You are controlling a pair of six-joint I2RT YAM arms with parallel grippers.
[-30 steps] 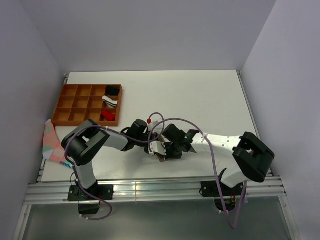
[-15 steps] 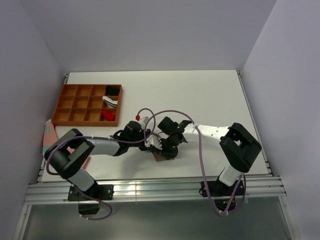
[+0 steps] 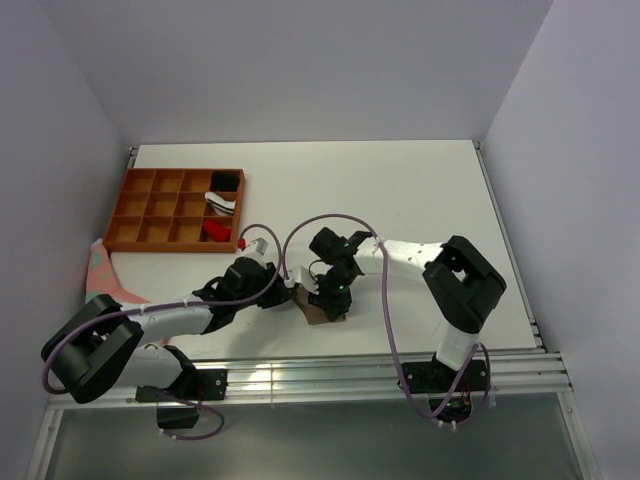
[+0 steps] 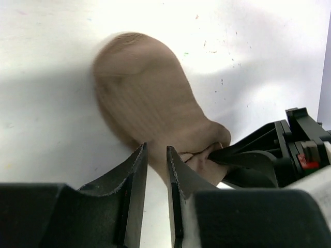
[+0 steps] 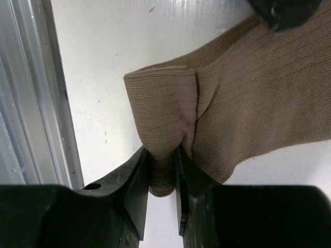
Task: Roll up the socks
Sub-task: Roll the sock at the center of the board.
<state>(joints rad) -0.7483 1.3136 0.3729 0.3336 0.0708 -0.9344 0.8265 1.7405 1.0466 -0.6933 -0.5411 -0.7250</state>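
The tan-brown sock (image 3: 318, 314) lies near the table's front edge, between my two grippers. In the left wrist view the sock (image 4: 150, 103) tapers down into my left gripper (image 4: 155, 151), whose jaws are slightly open. My right gripper (image 5: 163, 155) is shut on a folded, rolled-over end of the sock (image 5: 248, 93); its black fingers (image 4: 248, 161) also show in the left wrist view. From above, the left gripper (image 3: 291, 294) and right gripper (image 3: 326, 298) sit close together. The striped cuff is hidden. The red sock is in the orange tray.
An orange compartment tray (image 3: 150, 210) stands at the back left and holds a black item, a white item and a red bundle (image 3: 214, 232). A pink and green cloth (image 3: 100, 278) hangs at the left table edge. The metal rail (image 5: 31, 103) runs close beside the sock.
The left gripper has shifted a little left. The left arm has stretched out low toward the front left; the right arm's elbow has swung inward.
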